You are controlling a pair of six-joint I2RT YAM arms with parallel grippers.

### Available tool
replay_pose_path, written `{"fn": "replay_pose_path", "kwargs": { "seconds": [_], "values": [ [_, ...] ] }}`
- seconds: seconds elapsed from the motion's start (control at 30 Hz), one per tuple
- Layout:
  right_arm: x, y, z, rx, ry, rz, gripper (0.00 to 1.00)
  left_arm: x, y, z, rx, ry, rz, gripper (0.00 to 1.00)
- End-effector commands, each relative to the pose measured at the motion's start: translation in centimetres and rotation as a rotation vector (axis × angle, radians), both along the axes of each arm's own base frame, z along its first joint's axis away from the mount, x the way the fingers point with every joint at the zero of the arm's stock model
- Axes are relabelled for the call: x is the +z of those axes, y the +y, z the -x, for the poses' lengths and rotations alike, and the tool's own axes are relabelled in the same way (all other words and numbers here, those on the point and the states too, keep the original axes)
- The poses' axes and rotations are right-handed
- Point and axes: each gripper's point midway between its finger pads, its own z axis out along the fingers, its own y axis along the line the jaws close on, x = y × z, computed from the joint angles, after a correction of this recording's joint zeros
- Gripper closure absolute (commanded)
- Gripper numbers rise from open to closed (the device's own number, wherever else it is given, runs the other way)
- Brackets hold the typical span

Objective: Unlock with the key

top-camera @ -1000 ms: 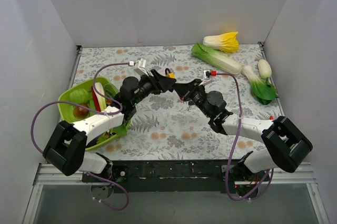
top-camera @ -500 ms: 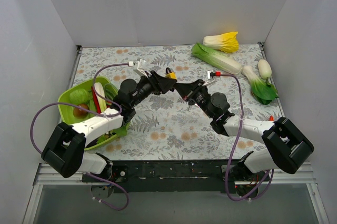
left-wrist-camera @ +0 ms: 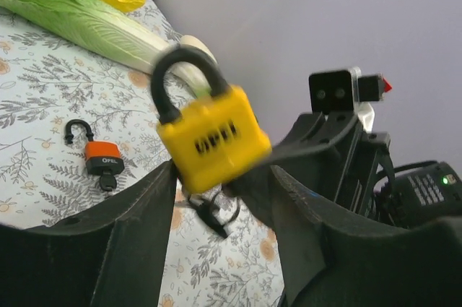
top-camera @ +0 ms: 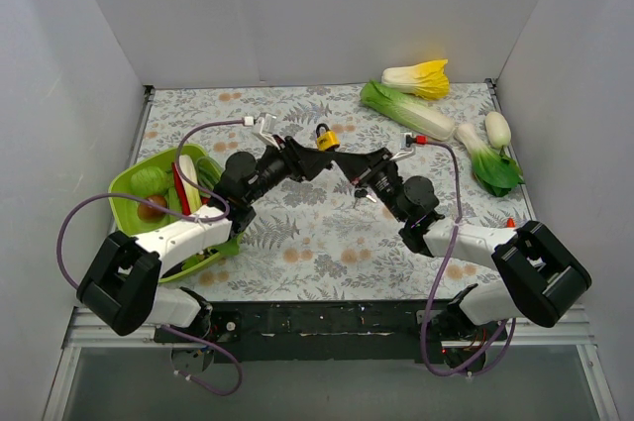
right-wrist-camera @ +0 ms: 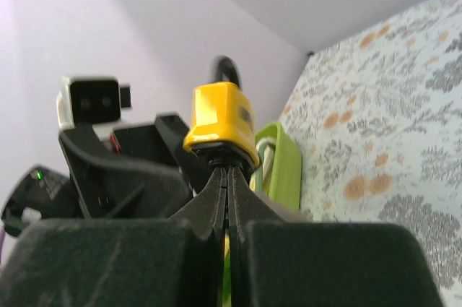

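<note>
A yellow padlock (top-camera: pixel 324 138) with a black shackle hangs in the air above the table's middle. My right gripper (top-camera: pixel 343 157) is shut on the black head of the key (right-wrist-camera: pixel 225 157), which sits in the padlock's (right-wrist-camera: pixel 220 120) underside. More of the key bunch (left-wrist-camera: pixel 211 213) dangles below the padlock (left-wrist-camera: pixel 209 137). My left gripper (top-camera: pixel 310 154) is just left of the padlock with its jaws spread on either side of the padlock's lower end, not clamping it. The padlock looks blurred in the left wrist view.
An orange padlock (left-wrist-camera: pixel 102 157) lies on the floral cloth. A green basket (top-camera: pixel 127 199) of produce stands at the left. A napa cabbage (top-camera: pixel 406 110), a yellow-leaved cabbage (top-camera: pixel 420 76), a white radish (top-camera: pixel 497 129) and a bok choy (top-camera: pixel 490 165) lie at the back right.
The yellow padlock has risen and shifted right, and stands more upright. My left jaws are open as wide as before. My right gripper has risen a little with the key.
</note>
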Motion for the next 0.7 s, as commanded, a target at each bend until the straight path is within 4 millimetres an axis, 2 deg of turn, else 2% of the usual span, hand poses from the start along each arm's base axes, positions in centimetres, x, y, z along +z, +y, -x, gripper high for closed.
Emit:
{"fn": "replay_pose_path", "kwargs": {
  "seconds": [0.0,0.23,0.47,0.6,0.63,0.67],
  "values": [
    [2.6,-5.0,-4.4,-0.259,-0.012,-0.139,0.99,3.1,-3.2,9.7,-0.401,-0.122,0.034,1.0],
    [2.9,-4.9,-4.4,-0.247,-0.02,-0.142,0.99,3.4,-3.4,10.3,-0.423,-0.143,0.038,1.0],
    [1.7,-4.6,-4.6,-0.242,0.001,-0.105,0.99,3.0,-3.2,9.5,-0.372,-0.115,0.012,1.0],
    [1.7,-4.4,-4.7,-0.233,-0.007,-0.085,0.99,3.6,-2.6,8.3,-0.292,-0.118,-0.011,1.0],
    [1.5,-4.2,-4.6,-0.227,-0.005,-0.076,0.99,3.8,-2.5,8.1,-0.278,-0.123,-0.015,0.98],
    [1.5,-4.2,-4.7,-0.229,-0.009,-0.068,0.99,4.1,-2.2,7.9,-0.263,-0.122,-0.018,0.86]
  ]
}}
